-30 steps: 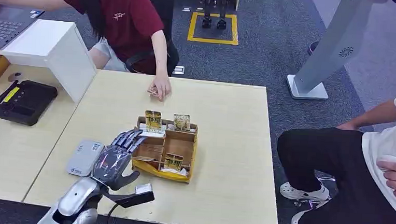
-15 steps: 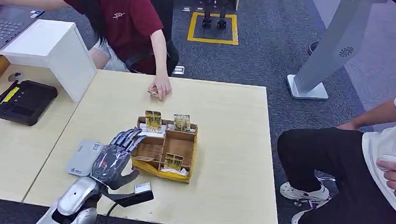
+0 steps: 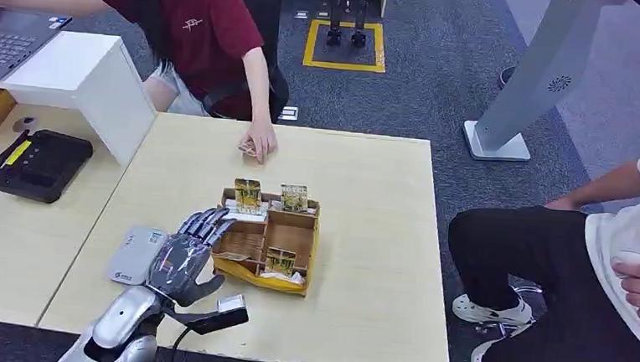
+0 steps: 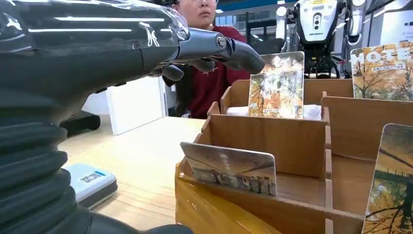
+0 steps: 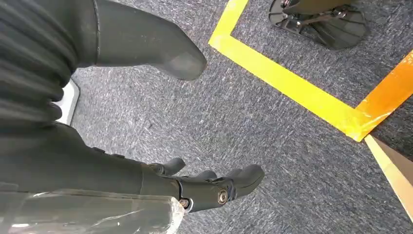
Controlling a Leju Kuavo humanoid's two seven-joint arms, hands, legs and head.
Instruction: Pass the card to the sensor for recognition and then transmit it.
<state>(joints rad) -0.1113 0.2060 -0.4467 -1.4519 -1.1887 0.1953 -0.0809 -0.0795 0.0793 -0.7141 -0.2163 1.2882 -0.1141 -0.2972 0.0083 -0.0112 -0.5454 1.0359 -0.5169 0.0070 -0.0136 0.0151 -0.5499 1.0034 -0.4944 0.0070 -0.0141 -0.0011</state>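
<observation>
The left hand (image 3: 184, 257) is hovering, fingers spread and holding nothing, just beside the wooden box (image 3: 254, 275). The card (image 4: 229, 168) is leaning inside it: thin, stiff, probably slippery, best pinched by its top edge.

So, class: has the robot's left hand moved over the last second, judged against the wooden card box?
Barely. The left hand has crept slightly back from the card box, toward the robot.

Pale wooden table (image 3: 364, 234) on grey carpet (image 3: 423, 95), yellow floor tape (image 3: 344, 65).
</observation>
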